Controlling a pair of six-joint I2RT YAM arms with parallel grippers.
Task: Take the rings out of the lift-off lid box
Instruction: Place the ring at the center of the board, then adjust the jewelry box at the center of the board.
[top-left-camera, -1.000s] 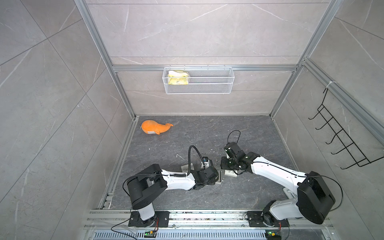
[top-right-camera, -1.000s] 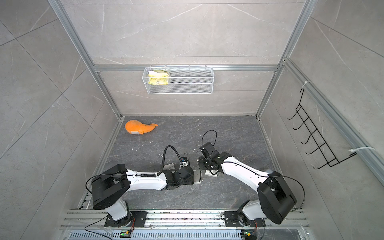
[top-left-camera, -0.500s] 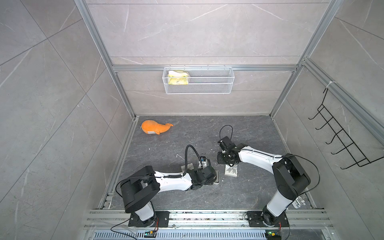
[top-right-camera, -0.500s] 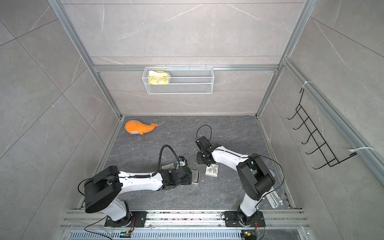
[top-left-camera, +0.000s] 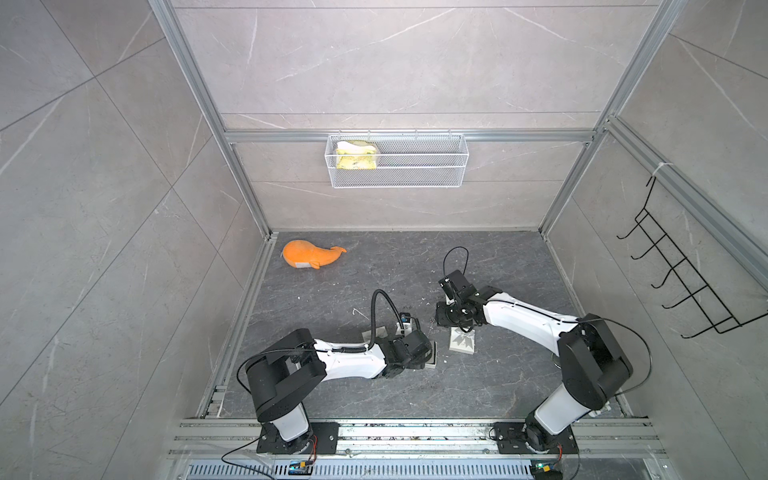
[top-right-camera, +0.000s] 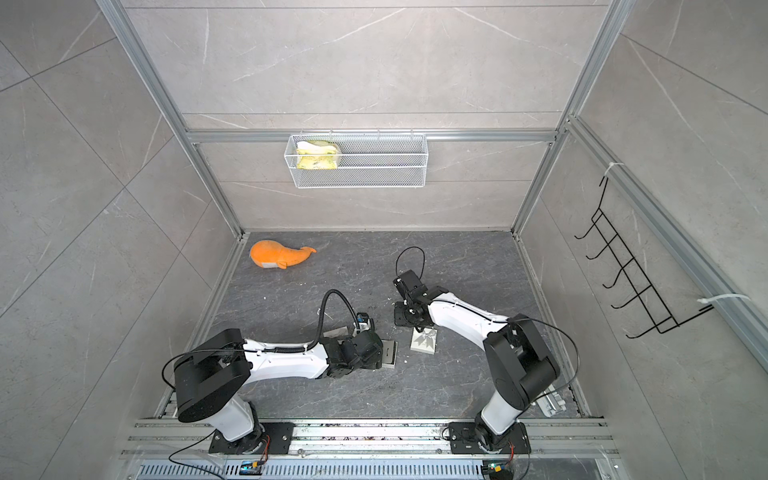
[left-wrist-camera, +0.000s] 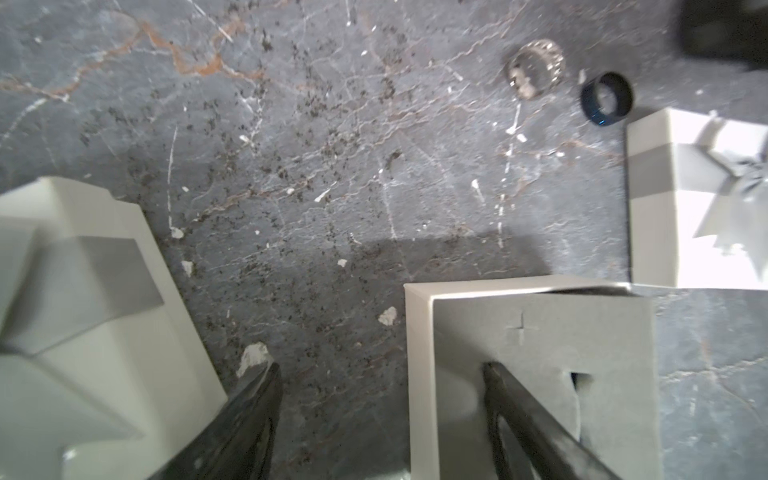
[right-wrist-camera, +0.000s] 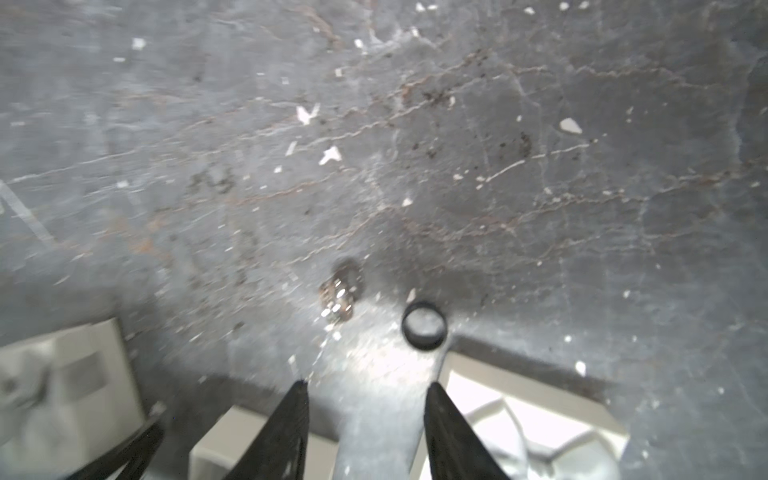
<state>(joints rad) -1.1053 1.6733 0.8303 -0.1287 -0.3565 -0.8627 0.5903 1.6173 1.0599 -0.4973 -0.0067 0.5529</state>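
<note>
Two rings (right-wrist-camera: 424, 330) are lying on the table (right-wrist-camera: 540, 166) beside the lid (right-wrist-camera: 519, 415), just ahead of my right fingers (right-wrist-camera: 291, 424), hanging apart, empty; my left fingers (left-wrist-camera: 253, 415), apart, are straddling the box (left-wrist-camera: 419, 374) wall.

Black ring (left-wrist-camera: 606, 97) and glittery ring (left-wrist-camera: 536, 68) side by side outside open box (left-wrist-camera: 419, 353).

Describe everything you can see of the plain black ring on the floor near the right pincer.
The black ring is a plain, smooth, dark band with a bluish glint. It lies flat on the grey floor, beside but apart from a sparkly ring, near a ribboned white box. Nothing grips it; the open right pincer sits just short.
</note>
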